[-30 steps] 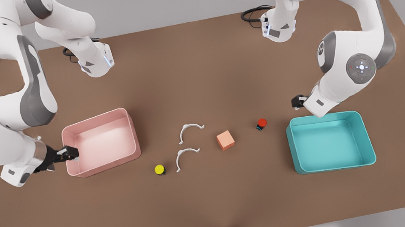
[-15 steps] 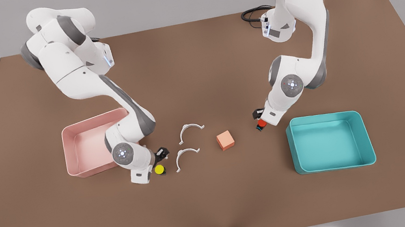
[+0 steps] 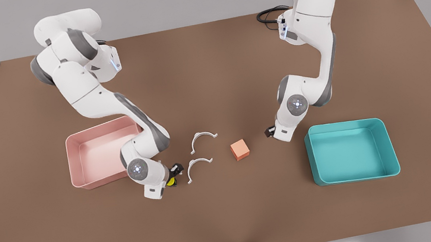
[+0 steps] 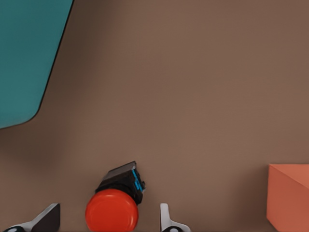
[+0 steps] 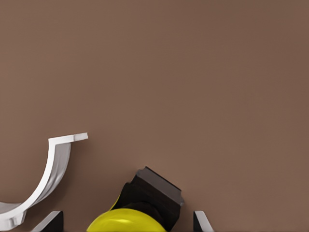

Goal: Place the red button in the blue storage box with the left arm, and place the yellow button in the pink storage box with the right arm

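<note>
The red button [image 4: 112, 211] on its black base sits on the brown table between the open fingers of my left gripper [image 4: 107, 220], with a gap on each side. In the front view that gripper [image 3: 271, 132] covers the button, just left of the blue storage box [image 3: 348, 153]; a corner of the box [image 4: 24, 53] appears in the left wrist view. The yellow button [image 5: 126, 221] lies between the open fingers of my right gripper [image 5: 126, 221]. In the front view this gripper [image 3: 174, 174] is low over the yellow button [image 3: 171, 182], right of the pink storage box [image 3: 95, 158].
An orange cube [image 3: 240, 149] lies mid-table, close to the red button [image 4: 289, 195]. Two white curved clips [image 3: 203, 137] [image 3: 199, 165] lie beside the yellow button, one near the right gripper [image 5: 48, 183]. Black cables [image 3: 267, 13] rest at the table's back edge.
Both arms swung from beside the boxes to the buttons, then dropped lower over them. The red button is now covered in the front view and the yellow one partly covered.
</note>
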Tool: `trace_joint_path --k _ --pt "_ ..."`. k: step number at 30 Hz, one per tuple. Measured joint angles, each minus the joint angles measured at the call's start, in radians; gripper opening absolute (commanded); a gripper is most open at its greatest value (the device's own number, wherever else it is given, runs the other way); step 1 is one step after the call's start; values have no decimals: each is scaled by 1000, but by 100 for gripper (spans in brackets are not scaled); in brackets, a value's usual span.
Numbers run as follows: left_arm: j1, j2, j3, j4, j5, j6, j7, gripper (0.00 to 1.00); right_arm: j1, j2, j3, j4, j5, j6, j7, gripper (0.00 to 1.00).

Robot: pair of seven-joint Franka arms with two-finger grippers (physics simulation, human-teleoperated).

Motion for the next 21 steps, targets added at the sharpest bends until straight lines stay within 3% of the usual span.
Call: trace_joint_path --k 1,3,9,13,16,21 --pt "0 6 0 -3 0 11 -8 97 0 3 0 0 -1 6 2 84" --pt "0 12 0 -6 0 29 -23 73 0 5 0 0 -3 15 6 79" --pt "-1 14 0 -7 2 58 -60 53 0 6 0 1 -2 30 13 58" --pt "0 -1 0 -7 5 63 -82 51 2 -28 2 17 -1 29 15 58" --pt "9 -93 15 -6 6 22 -95 51 -16 -127 3 -4 0 3 16 58" --pt "12 -267 185 39 6 -152 -58 51 -127 -394 17 -289 0 -30 12 58"
